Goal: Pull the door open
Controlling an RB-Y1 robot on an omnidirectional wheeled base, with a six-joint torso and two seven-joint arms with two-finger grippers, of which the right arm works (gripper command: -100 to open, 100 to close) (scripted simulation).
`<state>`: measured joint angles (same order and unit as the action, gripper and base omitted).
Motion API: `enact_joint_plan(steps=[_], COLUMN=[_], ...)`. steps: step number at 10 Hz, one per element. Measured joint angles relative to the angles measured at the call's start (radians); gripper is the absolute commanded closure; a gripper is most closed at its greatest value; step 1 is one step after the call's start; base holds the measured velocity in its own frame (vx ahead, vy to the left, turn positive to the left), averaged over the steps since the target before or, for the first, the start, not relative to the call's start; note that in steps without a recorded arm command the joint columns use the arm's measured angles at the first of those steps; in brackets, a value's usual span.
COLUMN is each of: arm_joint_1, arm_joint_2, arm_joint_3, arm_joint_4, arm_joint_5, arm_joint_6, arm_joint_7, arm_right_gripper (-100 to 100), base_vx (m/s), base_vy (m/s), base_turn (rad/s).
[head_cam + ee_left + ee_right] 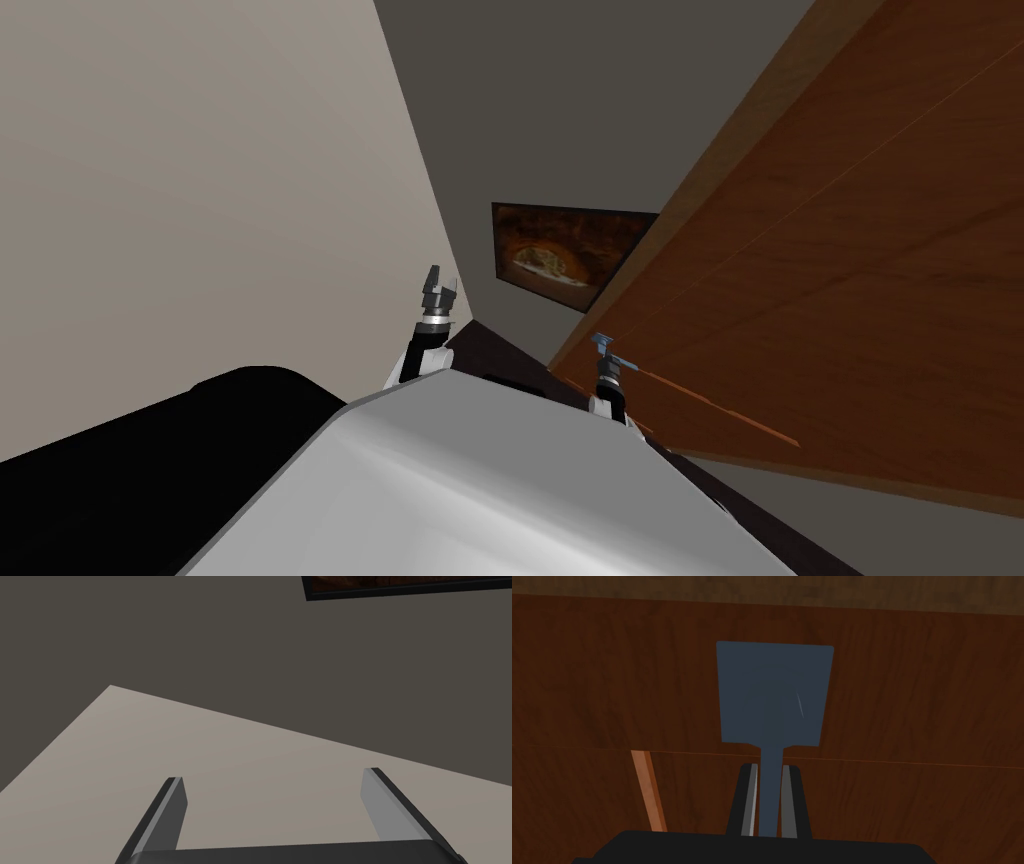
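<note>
A brown wooden door (850,260) fills the right of the head view, and its face (912,701) lies close in front of my right hand. A blue-grey handle (771,776) with a square backplate (774,693) sticks out from it. My right gripper (769,796) is shut on the handle's lever, one finger pressed to each side. In the head view the right gripper (603,350) sits at the door's near edge with the blue handle (610,348) in it. My left gripper (438,292) is raised to the left, away from the door, open (272,801) and holding nothing.
A beige wall (200,180) stands at the left and a dark grey wall (560,120) ahead, with a framed picture (565,250) beside the door's edge. A black area (120,480) lies at the lower left. A thin orange strip (648,791) runs down the door.
</note>
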<state>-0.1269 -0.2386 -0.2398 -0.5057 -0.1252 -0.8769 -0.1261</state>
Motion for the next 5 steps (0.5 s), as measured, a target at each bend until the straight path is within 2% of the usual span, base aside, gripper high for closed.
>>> enact_joint_plan(steps=[2, 5], arm_joint_1=[0.001, -0.002], arm_joint_2=[-0.006, -0.022], arm_joint_3=[0.004, 0.024], arm_joint_4=[-0.002, 0.017], arm_joint_5=[0.002, 0.015], arm_joint_6=[-0.002, -0.020], arm_joint_7=[-0.006, -0.033], arm_right_gripper=[100, 100], base_vx=[-0.125, -0.198], base_vy=[-0.025, -0.033], base_turn=[0.082, 0.124])
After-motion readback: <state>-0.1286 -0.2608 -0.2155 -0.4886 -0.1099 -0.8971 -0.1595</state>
